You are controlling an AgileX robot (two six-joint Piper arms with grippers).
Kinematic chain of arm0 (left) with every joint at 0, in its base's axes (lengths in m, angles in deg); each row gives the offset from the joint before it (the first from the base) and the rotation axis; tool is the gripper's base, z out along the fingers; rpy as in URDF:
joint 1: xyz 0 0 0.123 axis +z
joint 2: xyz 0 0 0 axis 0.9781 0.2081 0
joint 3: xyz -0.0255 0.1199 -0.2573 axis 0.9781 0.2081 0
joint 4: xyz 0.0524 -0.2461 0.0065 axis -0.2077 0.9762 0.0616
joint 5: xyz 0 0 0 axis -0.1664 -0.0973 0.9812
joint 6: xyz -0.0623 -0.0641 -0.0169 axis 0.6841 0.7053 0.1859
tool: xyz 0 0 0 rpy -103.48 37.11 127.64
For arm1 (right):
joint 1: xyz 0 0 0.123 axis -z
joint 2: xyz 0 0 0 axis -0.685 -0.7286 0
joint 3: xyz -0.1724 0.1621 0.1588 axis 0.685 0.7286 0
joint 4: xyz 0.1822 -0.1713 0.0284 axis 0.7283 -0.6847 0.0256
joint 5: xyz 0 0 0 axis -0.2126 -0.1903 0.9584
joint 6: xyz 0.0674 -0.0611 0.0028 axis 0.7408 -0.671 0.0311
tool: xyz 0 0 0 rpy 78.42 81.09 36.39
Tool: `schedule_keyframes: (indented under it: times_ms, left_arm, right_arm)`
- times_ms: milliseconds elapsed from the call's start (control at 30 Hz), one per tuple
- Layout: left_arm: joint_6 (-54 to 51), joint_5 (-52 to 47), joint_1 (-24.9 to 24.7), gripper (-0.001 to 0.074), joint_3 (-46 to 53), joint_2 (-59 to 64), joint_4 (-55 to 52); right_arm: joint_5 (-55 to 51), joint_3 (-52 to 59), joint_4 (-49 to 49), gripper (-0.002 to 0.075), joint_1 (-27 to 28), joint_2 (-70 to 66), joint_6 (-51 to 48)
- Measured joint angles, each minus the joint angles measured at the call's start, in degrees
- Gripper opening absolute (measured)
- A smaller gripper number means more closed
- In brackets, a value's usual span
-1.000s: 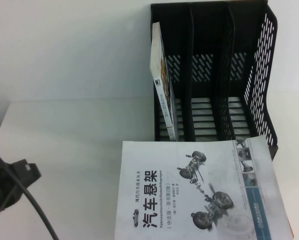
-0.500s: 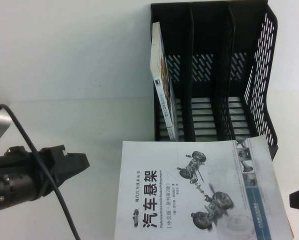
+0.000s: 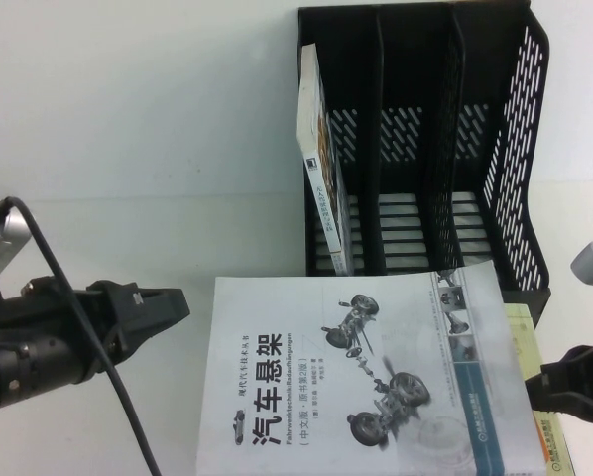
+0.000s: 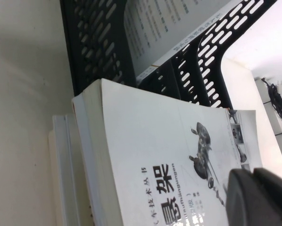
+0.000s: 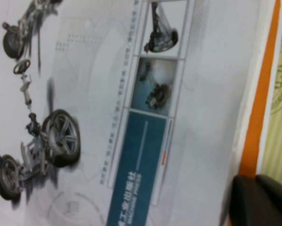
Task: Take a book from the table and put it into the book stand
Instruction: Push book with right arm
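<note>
The book [image 3: 361,377] lies low centre on the table [image 3: 128,149], below the book stand [image 3: 425,139]. Left gripper [image 3: 173,307], closed and empty, mid-left; right gripper [image 3: 534,387], lower right, grip unclear. Left wrist view reveals books stacked beneath [image 4: 65,160]

The book [image 3: 366,387] runs off the high view's near edge, partly hiding lower books

"汽车悬架" on the book [image 3: 306,387]

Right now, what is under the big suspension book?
Under the book: a stack of other books, one orange-bordered; their covers are mostly hidden. Left pincer shut beside it; right pincer at its edge.
</note>
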Motion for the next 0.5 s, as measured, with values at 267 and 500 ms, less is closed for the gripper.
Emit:
schedule_keyframes:
  times_ms: [267,500]
  left_arm:
    - [1.3,0.0,0.0,0.0034,0.0,0.1,-2.7]
    - [5.6,0.3,1.1,0.0108,0.0,0.1,-7.2]
  right_arm:
    - [0.0,-0.6,-0.3,-0.0002,0.0,-0.6,0.6]
    - [-0.8,-0.8,-1.0,-0.0002,0.0,-0.6,0.8]
